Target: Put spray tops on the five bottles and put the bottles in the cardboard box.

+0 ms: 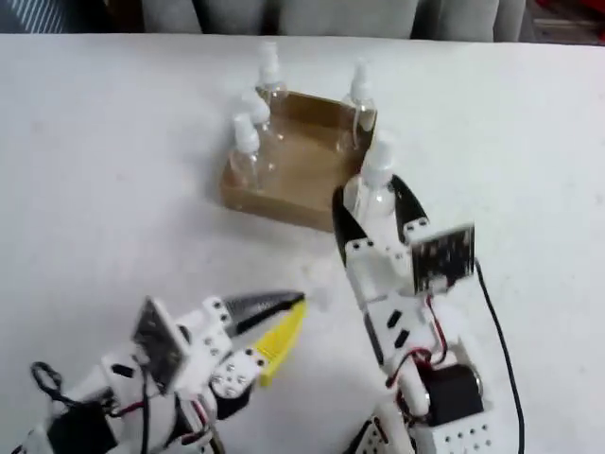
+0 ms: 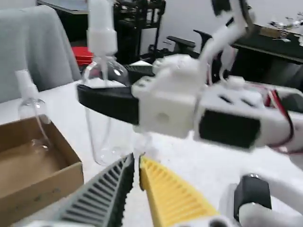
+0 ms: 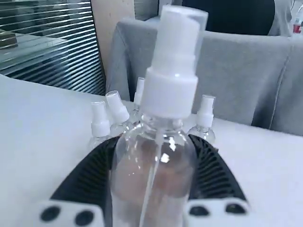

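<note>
The clear bottle (image 1: 375, 185) with a white spray top stands upright just in front of the cardboard box (image 1: 284, 203), at its near right corner. My right gripper (image 1: 373, 206) is shut on the bottle (image 3: 154, 156), one black finger (image 3: 92, 165) on each side of its body. Several more clear bottles with spray tops (image 1: 248, 149) stand upright inside the box, also seen behind the held one (image 3: 116, 113). My left gripper (image 1: 298, 305) lies low on the table to the left of the right arm, its grey and yellow fingers (image 2: 163, 189) shut on nothing.
The white table surrounds the box (image 2: 45, 177), with open room to the left and right. The right arm's white body (image 2: 189, 104) crosses close in front of the left gripper (image 2: 136, 165). Grey chairs stand behind the table's far edge (image 1: 312, 17).
</note>
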